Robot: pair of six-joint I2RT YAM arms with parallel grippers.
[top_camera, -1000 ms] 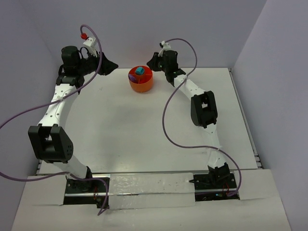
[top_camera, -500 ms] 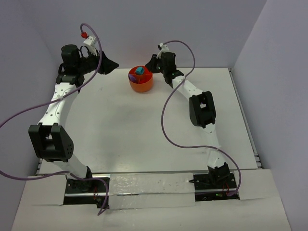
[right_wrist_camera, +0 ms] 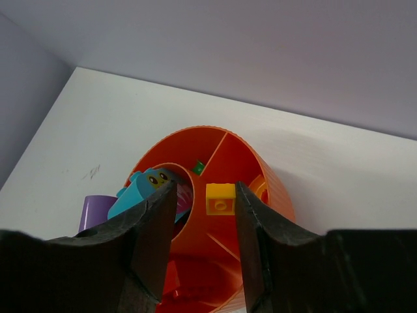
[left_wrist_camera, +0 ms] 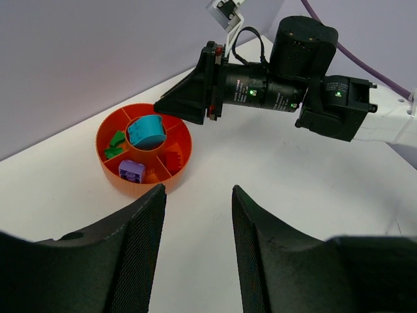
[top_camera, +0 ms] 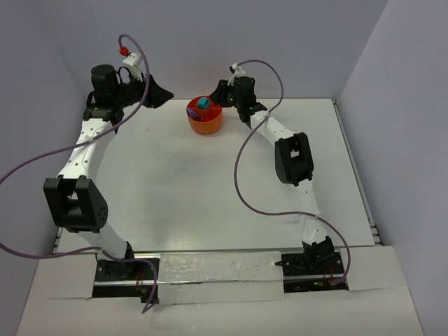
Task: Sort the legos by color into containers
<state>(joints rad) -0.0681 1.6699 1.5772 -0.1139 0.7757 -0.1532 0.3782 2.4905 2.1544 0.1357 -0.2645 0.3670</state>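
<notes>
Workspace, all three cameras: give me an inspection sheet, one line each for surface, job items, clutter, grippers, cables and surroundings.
Surface: white table, faint scuff beside the tub.
Job's things: orange tub holds a teal piece in the centre ring, with green bricks, a purple brick and a red piece in separate compartments; yellow brick above the tub.
Clutter: nothing seen.
Grippers: left gripper open, empty, facing the tub; right gripper over the tub, jaws wider apart than the yellow brick between them.
Cables: purple cables loop off both arms, away from the tub.
Surroundings: plain walls.
</notes>
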